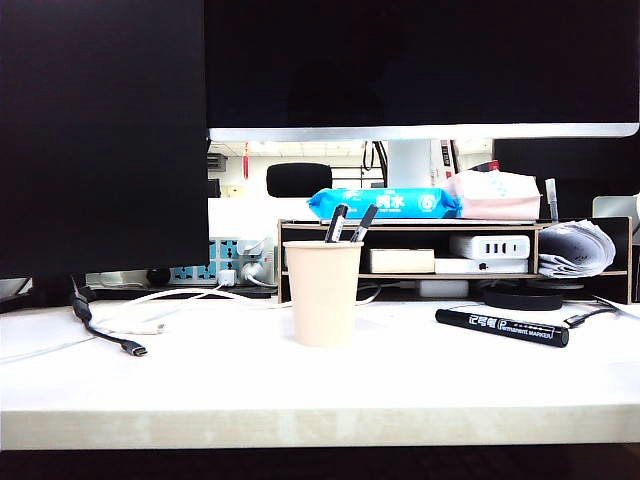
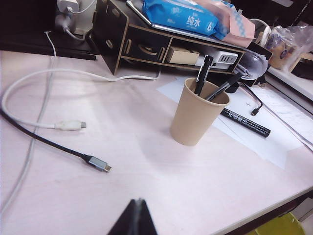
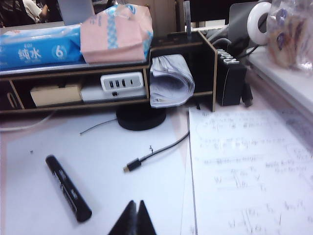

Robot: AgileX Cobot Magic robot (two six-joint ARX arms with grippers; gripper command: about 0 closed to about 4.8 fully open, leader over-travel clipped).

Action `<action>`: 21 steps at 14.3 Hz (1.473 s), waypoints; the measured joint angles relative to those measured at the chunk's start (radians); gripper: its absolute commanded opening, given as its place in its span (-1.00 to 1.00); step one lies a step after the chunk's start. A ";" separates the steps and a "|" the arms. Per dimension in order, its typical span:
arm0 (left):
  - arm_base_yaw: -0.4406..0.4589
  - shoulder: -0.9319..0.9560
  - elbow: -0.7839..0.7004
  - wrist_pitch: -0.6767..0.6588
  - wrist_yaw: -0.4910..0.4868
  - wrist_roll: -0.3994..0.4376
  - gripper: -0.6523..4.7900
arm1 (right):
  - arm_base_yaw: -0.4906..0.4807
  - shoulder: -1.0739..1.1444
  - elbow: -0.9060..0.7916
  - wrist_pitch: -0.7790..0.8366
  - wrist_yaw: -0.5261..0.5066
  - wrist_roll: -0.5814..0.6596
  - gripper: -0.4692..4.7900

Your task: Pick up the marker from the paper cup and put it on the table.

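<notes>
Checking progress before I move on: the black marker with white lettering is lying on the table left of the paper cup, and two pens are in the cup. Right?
Not quite. The black marker lies on the table to the right of the paper cup, not the left; the exterior view shows this. The two pens are in the cup, as you said.

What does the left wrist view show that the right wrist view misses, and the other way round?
Only the left wrist view: the paper cup with two markers with a pale band standing in it, a white cable and a dark cable on the table, and the shut left gripper.

Only the right wrist view: the shut right gripper.

Both: the handwritten sheet, a roll of paper in the riser shelf, the marker lying on the table, the blue wipes pack and the white hub.
</notes>
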 measured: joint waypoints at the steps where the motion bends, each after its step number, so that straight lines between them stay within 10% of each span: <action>1: 0.000 0.000 0.000 0.000 0.000 0.000 -0.78 | -0.001 -0.019 0.000 -0.002 0.000 0.000 -0.84; 21: 0.000 0.000 0.000 0.000 0.000 0.000 -0.78 | -0.013 -0.071 0.000 -0.075 0.023 0.000 -0.84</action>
